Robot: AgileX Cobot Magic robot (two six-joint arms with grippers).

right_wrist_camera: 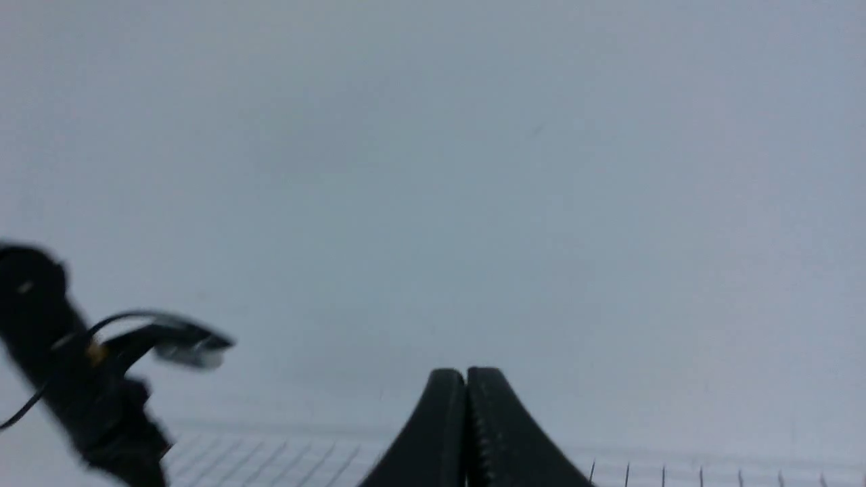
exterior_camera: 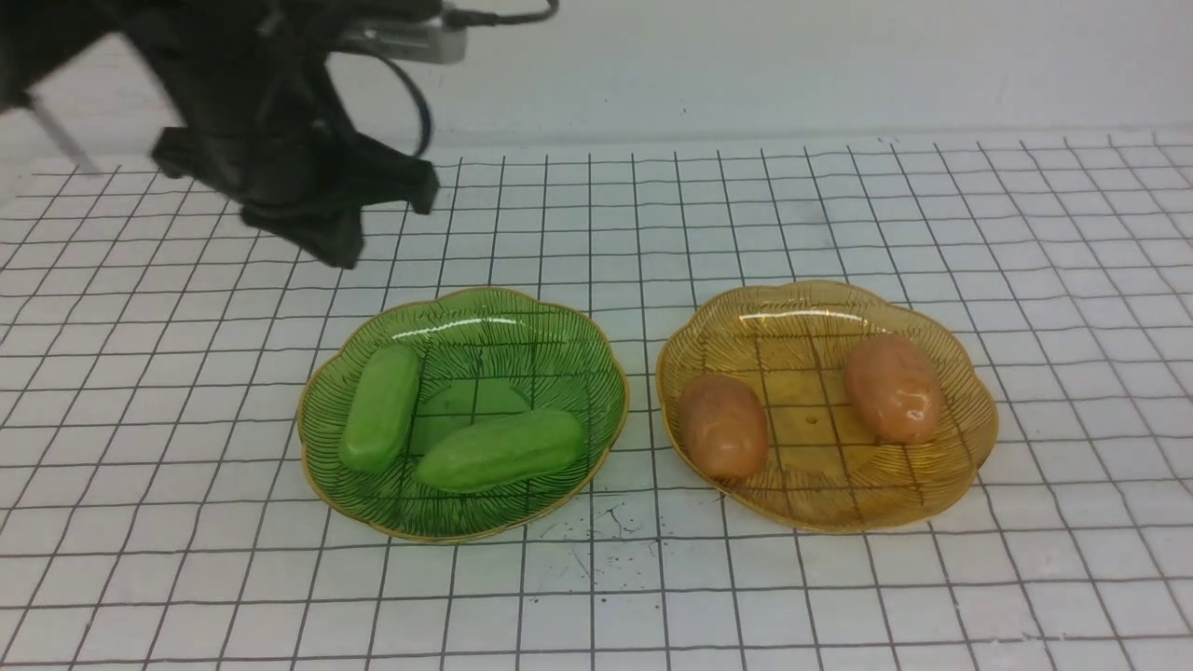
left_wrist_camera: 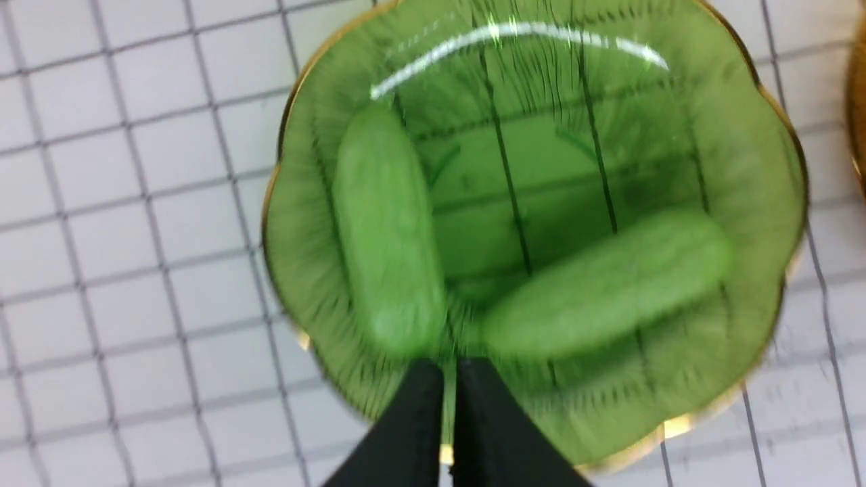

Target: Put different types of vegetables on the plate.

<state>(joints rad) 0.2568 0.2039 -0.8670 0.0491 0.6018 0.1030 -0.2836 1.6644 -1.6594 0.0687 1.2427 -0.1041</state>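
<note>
Two light-green cucumber-like vegetables [exterior_camera: 380,408] [exterior_camera: 501,450] lie in the green glass plate [exterior_camera: 559,326]. Two orange-brown potato-like vegetables [exterior_camera: 722,426] [exterior_camera: 893,388] lie in the amber glass plate [exterior_camera: 960,373]. My left gripper [exterior_camera: 331,247] hangs in the air behind and left of the green plate, empty. In the left wrist view its jaws [left_wrist_camera: 450,372] stand together, shut, above the green plate [left_wrist_camera: 758,169] with both cucumbers [left_wrist_camera: 385,230] [left_wrist_camera: 609,291]. My right gripper [right_wrist_camera: 466,379] is shut and empty, facing the white wall; it does not show in the front view.
A white cloth with a black grid [exterior_camera: 839,214] covers the table. A white wall [exterior_camera: 839,56] stands behind it. The left arm with its cable [right_wrist_camera: 88,379] shows blurred in the right wrist view.
</note>
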